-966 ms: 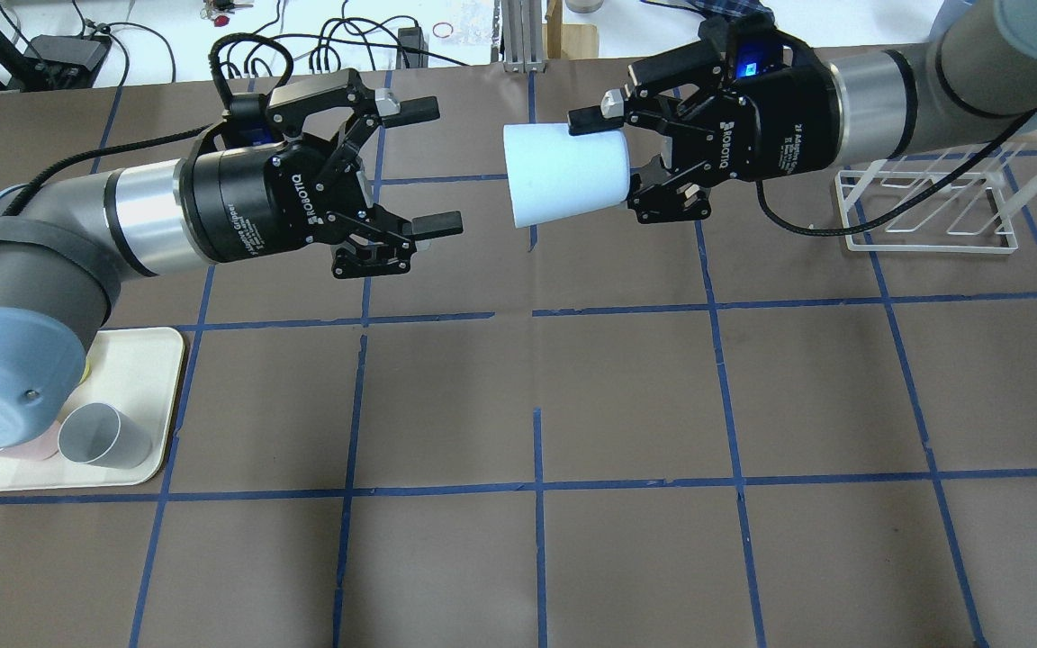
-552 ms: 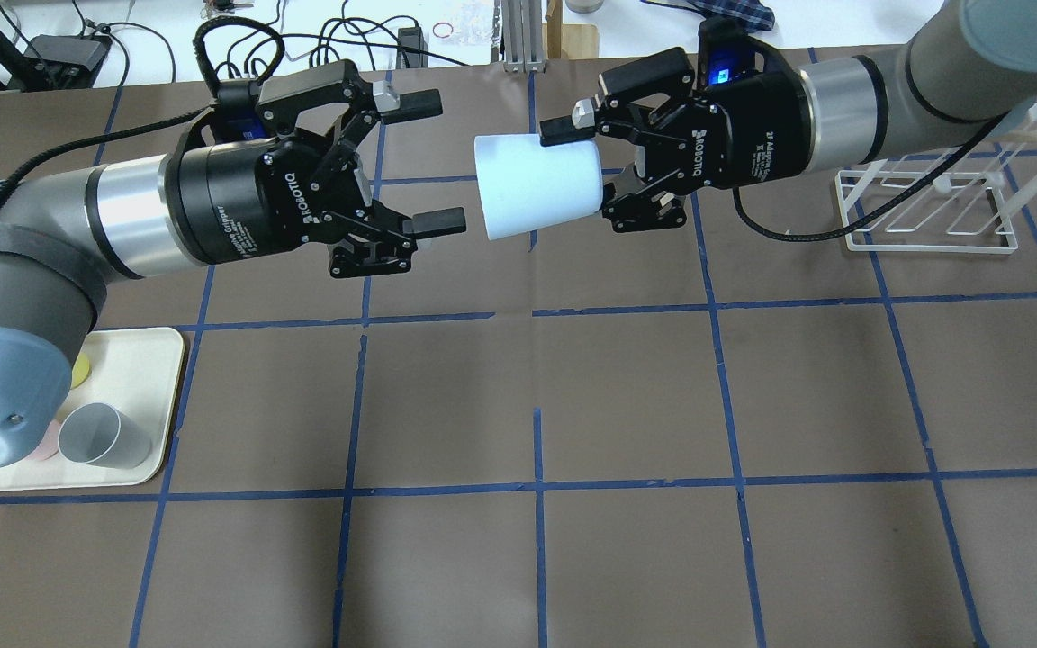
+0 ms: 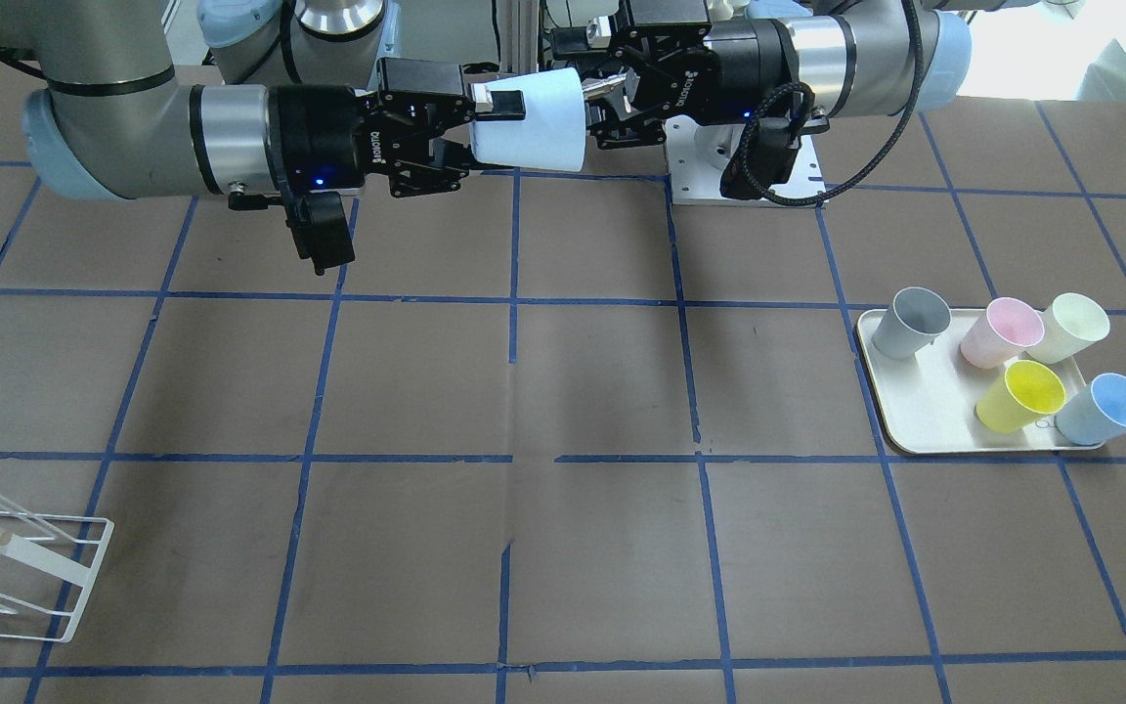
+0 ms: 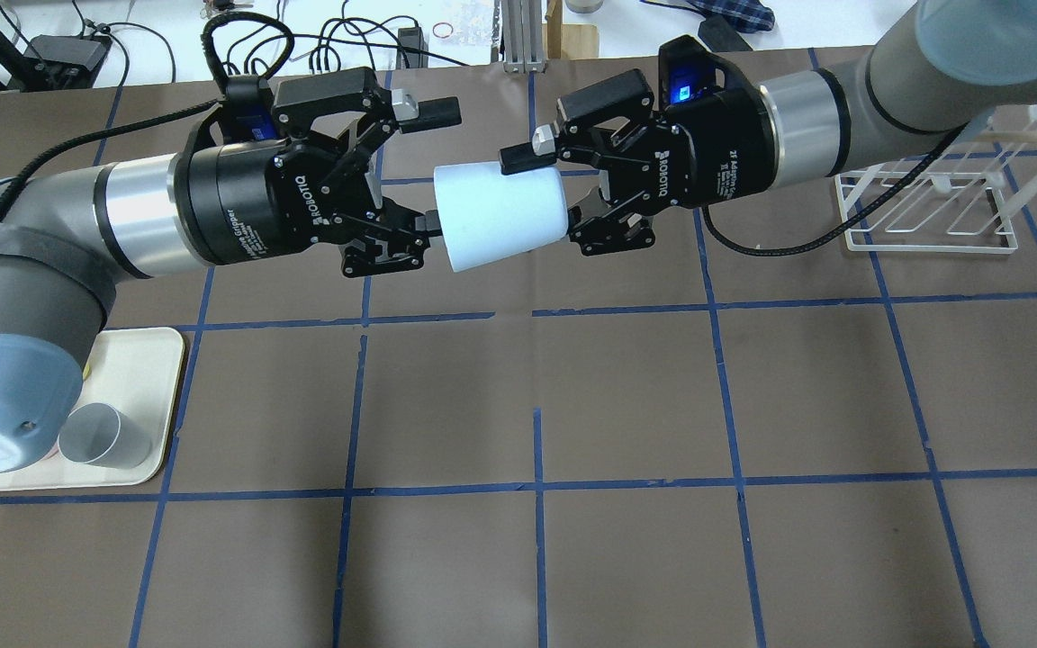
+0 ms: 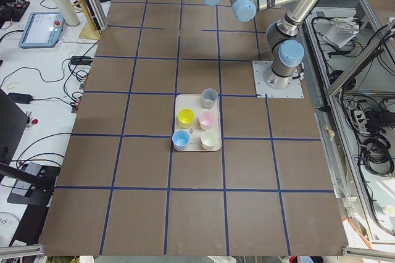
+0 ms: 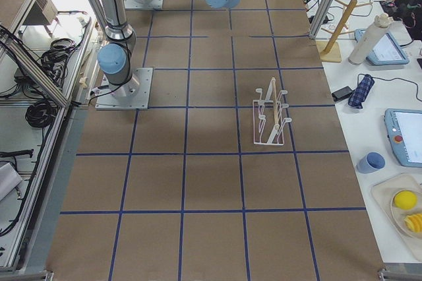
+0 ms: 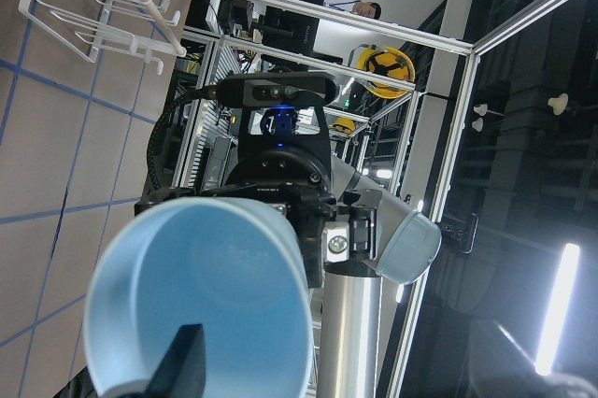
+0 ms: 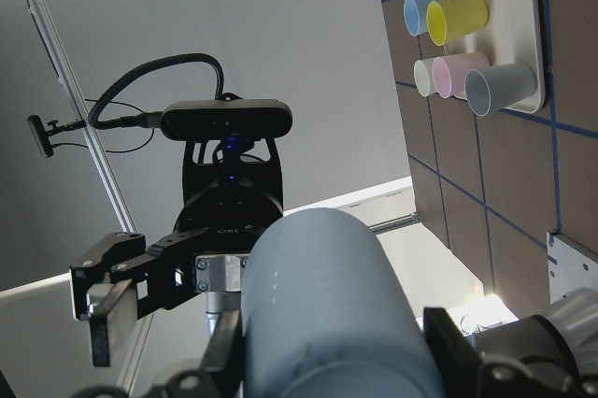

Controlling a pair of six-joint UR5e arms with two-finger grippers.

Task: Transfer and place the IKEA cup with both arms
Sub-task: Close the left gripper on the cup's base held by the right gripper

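The pale blue IKEA cup (image 4: 500, 216) hangs on its side above the table's far middle. My right gripper (image 4: 544, 193) is shut on its narrow base end. The cup's mouth faces my left gripper (image 4: 439, 166), which is open. One left finger (image 7: 182, 365) is at the cup's mouth (image 7: 206, 295). The other (image 4: 424, 110) stands outside the rim, apart from it. In the front view the cup (image 3: 539, 122) is between the right gripper (image 3: 495, 122) and the left gripper (image 3: 590, 93). The right wrist view shows the cup (image 8: 336, 314) close up.
A cream tray (image 3: 915, 430) on the robot's left holds a grey cup (image 3: 905, 323), a pink cup (image 3: 998, 332), a cream cup (image 3: 1071, 328), a yellow cup (image 3: 1022, 391) and a second blue cup (image 3: 1105, 406). A white wire rack (image 4: 933, 207) stands at the far right.
My right arm has carried the cup leftward until its mouth reached the left gripper's open fingers. The left gripper shifted slightly right and stayed open.
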